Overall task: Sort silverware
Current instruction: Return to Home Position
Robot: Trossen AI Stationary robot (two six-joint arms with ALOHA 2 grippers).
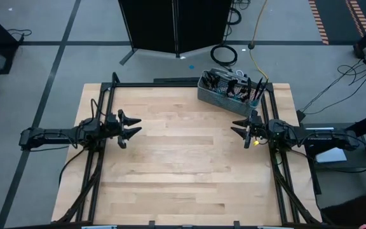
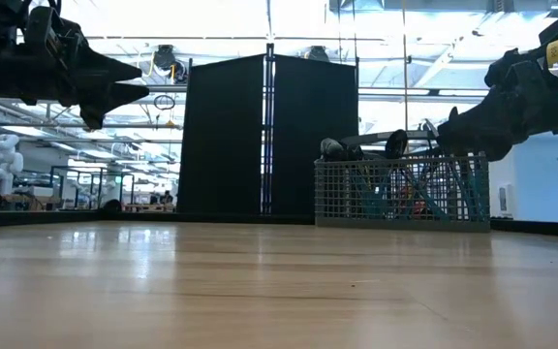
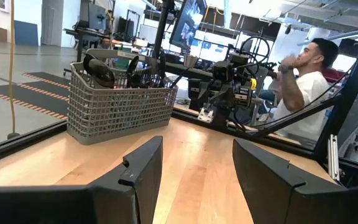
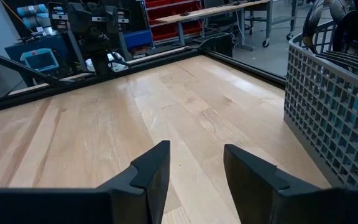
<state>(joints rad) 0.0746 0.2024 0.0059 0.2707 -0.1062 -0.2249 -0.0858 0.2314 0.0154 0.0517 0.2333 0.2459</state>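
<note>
As far as both arms show from above, they sit drawn in at opposite table edges, level, neither carrying anything.

- Left gripper [image 1: 136, 125]: well apart from the basket [image 1: 216, 98], far across the table [image 1: 183, 172] on its left and a little nearer the front. Jaws part open, nothing between them; its wrist view shows bare wood through the gap, the basket beyond, and a seated person [image 3: 303, 84] past the table's rim.
- Silverware [image 1: 232, 88]: all that can be seen stands bunched inside the basket, dark heads up, light-blue handles showing through the mesh in the low view [image 2: 395, 189]. No loose piece lies on the wood around the basket.
- Right gripper [image 1: 236, 128]: near the basket, just in front of its right end, not touching. Jaws part open, empty; the mesh wall fills one side of its wrist view.

Judgement: the picking looks finished, since nothing remains outside the basket. Whether the pieces are grouped by kind inside it cannot be told; the heads overlap. What seems left is only for the arms to settle at rest.
</note>
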